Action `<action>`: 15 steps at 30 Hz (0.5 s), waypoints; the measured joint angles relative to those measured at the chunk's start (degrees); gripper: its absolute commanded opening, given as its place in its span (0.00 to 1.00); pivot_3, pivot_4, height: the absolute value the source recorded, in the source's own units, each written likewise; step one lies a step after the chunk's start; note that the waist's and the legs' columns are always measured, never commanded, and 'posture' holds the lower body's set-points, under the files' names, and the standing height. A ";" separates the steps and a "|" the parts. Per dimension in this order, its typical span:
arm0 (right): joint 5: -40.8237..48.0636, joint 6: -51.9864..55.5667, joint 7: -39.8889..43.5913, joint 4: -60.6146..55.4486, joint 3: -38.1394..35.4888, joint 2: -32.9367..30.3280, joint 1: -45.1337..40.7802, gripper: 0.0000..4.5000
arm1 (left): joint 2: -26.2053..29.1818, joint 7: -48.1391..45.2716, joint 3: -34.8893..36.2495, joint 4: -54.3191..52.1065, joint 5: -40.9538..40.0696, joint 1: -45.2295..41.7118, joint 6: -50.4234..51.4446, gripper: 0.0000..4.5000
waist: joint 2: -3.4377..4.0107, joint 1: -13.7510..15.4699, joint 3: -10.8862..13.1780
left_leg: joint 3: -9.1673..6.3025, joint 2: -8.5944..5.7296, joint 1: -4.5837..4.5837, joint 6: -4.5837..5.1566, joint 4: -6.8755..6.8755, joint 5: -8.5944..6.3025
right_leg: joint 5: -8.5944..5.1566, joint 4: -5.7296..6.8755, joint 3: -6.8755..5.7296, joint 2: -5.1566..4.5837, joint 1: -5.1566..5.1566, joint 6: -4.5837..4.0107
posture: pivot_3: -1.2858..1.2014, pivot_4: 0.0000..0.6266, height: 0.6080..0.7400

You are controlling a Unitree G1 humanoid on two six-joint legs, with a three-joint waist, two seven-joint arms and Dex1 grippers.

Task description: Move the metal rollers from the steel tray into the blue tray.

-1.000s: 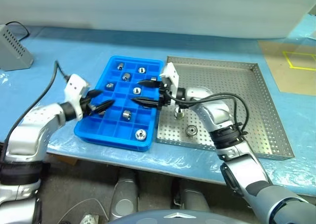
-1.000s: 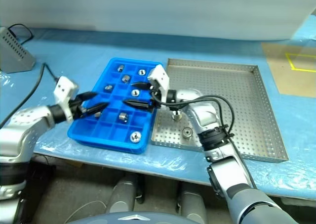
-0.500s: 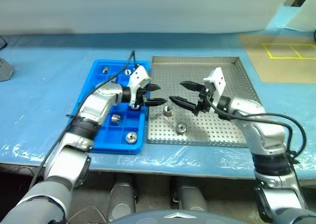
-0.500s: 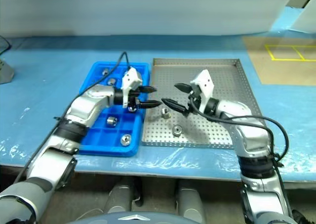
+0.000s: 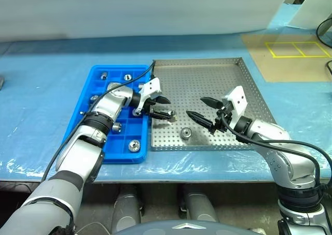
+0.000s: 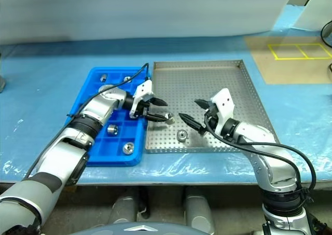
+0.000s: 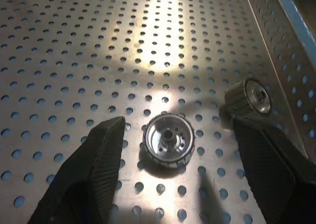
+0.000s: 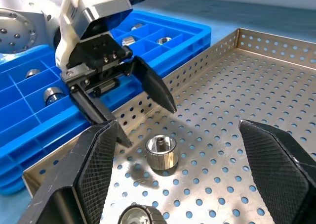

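Note:
The steel tray [image 5: 223, 79] holds two metal rollers. One roller [image 5: 171, 118] stands near its left rim, the other [image 5: 185, 133] lies closer to the front rim. My left gripper [image 5: 167, 107] reaches over that left rim, open, its lower fingertip just above the first roller [image 7: 169, 145], which sits between the fingers in the left wrist view. My right gripper [image 5: 196, 106] hovers open over the tray's middle, facing the left one, holding nothing. The blue tray [image 5: 111, 158] lies left of the steel tray, with several rollers [image 5: 134, 145] in its compartments.
Both trays rest on a table under a blue plastic sheet [image 5: 41, 100]. A brown board with yellow tape lines [image 5: 290, 53] lies at the far right. A black cable [image 5: 124, 87] runs along my left arm over the blue tray.
The camera view has shifted. My left gripper swung right from the blue tray's left side to the steel tray's left rim. My right gripper drew back right off the blue tray. Both stayed open.

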 measured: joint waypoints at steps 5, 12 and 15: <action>-0.89 -1.66 -0.98 1.87 0.09 0.09 -0.09 0.90 | -3.38 0.13 -0.44 3.92 2.81 -0.99 -2.73 0.81 | 0.00 -0.36 0.00 | 0.03 -0.08 -0.04 0.20 0.20 -0.13 | 0.00 -0.06 0.01 -0.11 0.08 0.00 | 0.31 0.24 1.00; -1.70 -2.88 -1.75 2.27 0.11 -0.12 0.12 0.90 | -4.35 -0.23 -2.97 7.96 8.42 -2.94 -7.69 0.81 | 0.01 -0.75 -0.01 | 0.00 -0.01 0.02 0.13 0.19 -0.09 | 0.00 0.00 -0.02 -0.07 0.08 0.02 | 0.30 0.24 1.00; -1.78 -3.27 -2.18 2.27 0.39 0.38 0.66 0.90 | -4.62 0.46 -4.59 10.70 11.38 -4.92 -10.51 0.81 | 0.01 -0.82 -0.01 | 0.00 -0.02 -0.01 0.14 0.20 -0.10 | 0.00 -0.04 -0.02 -0.07 0.07 0.02 | 0.30 0.24 1.00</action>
